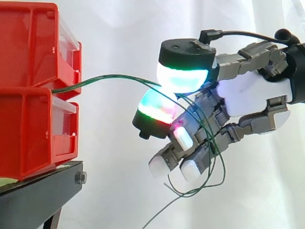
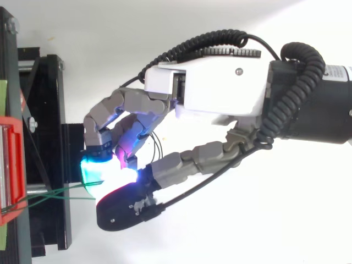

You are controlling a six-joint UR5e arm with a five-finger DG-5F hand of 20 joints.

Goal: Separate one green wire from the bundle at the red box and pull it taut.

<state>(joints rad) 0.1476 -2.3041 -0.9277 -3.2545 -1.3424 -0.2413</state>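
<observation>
Thin green wires (image 1: 114,76) come out from between the two stacked red bins (image 1: 28,52) on the left and run right in a slightly arching line. My hand (image 1: 252,93) reaches in from the right and is shut on them, pinching the strands between two glowing cyan-green pads (image 1: 183,76). Behind the pinch the wires loop loosely around the other curled fingers and hang below the hand. In the top view the wires (image 2: 49,193) span the short gap from the red box (image 2: 11,165) to the hand (image 2: 220,91). I cannot tell how many strands are pinched.
The red bins rest on a black stand (image 1: 38,195), seen from above as a dark frame (image 2: 49,137). A white curtain forms the backdrop behind and below the hand.
</observation>
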